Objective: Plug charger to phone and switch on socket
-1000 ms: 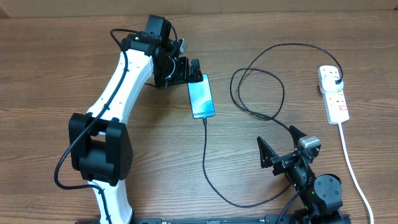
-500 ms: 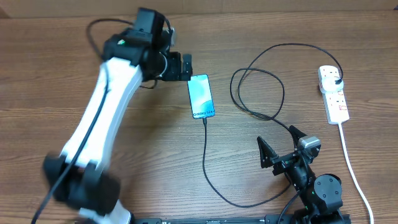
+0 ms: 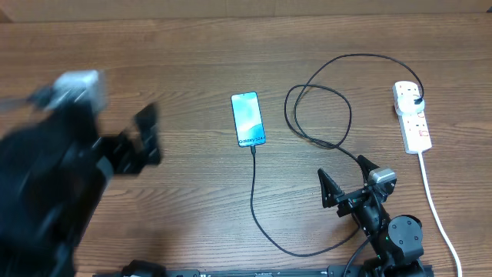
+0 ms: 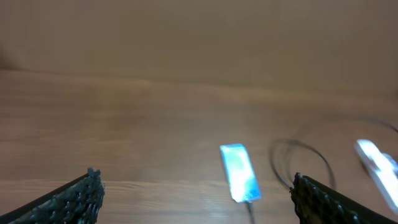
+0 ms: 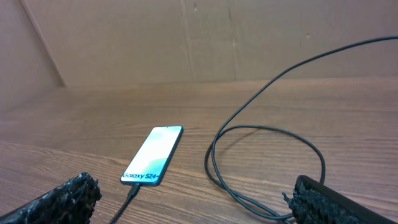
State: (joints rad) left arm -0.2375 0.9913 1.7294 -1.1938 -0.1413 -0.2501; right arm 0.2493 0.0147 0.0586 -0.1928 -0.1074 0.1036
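The phone (image 3: 248,118) lies flat mid-table, its teal screen lit with "Galaxy S24" text. It also shows in the right wrist view (image 5: 153,155) and, blurred, in the left wrist view (image 4: 239,172). The black charger cable (image 3: 323,104) has its tip in the phone's bottom edge, loops across the table, and its plug sits in the white socket strip (image 3: 412,116) at the far right. My left gripper (image 3: 142,142) is open and empty, blurred, well left of the phone. My right gripper (image 3: 346,182) is open and empty, near the front edge, over the cable.
The socket's thick white cord (image 3: 434,204) runs down the right side to the front edge. The cable (image 5: 267,155) lies in a loop between my right gripper's fingers (image 5: 62,196) in the right wrist view. A brown wall backs the table.
My left arm has swung away from the phone, leftward and toward the front, now blurred by motion. The phone, cable and right arm have not moved.
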